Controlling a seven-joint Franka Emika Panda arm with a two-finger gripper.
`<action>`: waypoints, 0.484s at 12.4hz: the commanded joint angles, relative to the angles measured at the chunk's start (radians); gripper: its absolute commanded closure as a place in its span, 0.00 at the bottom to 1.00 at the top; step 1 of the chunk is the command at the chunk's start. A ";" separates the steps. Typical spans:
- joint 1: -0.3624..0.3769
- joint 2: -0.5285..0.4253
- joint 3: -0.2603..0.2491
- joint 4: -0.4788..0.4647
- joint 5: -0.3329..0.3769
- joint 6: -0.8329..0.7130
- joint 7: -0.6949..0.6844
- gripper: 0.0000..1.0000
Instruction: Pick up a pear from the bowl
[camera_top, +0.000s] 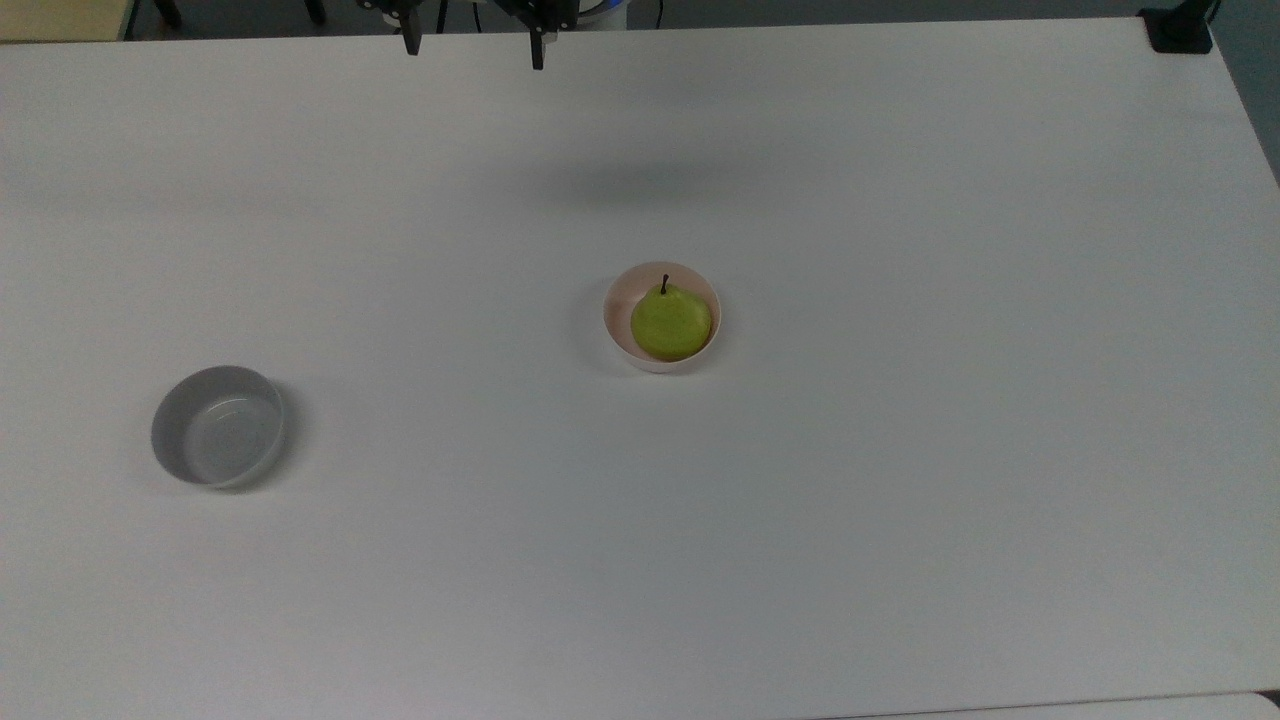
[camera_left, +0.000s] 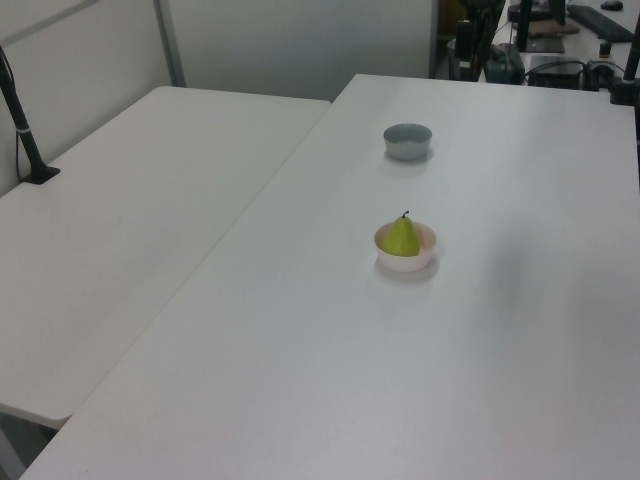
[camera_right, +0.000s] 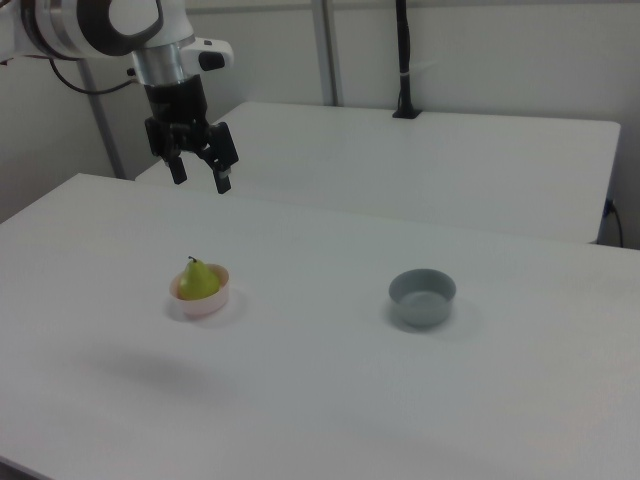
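We see a round yellow-green pear with a dark stem, a pale pink bowl, a plain grey bowl, a white table and a black gripper.

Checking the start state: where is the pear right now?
The pear sits in the pink bowl near the top view's centre, right of the grey bowl.

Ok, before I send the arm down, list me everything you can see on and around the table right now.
pear: one, yellow-green with a dark stem, upright in the pink bowl.
pink bowl: one, pale pink, near the table's middle.
grey bowl: one, grey, nothing in it, apart from the pink bowl, toward the top view's left.
table: one, white, holds both bowls.
second table: one, white, alongside on the left view's left.
black post: one, on the second table.
gripper: one, black, fingers open, high above the table, away from the pear.
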 joint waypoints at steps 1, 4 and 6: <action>0.011 -0.008 0.007 -0.022 0.000 0.010 -0.011 0.00; 0.065 0.016 0.007 -0.023 0.002 0.072 -0.010 0.00; 0.100 0.037 0.007 -0.022 0.003 0.083 -0.008 0.00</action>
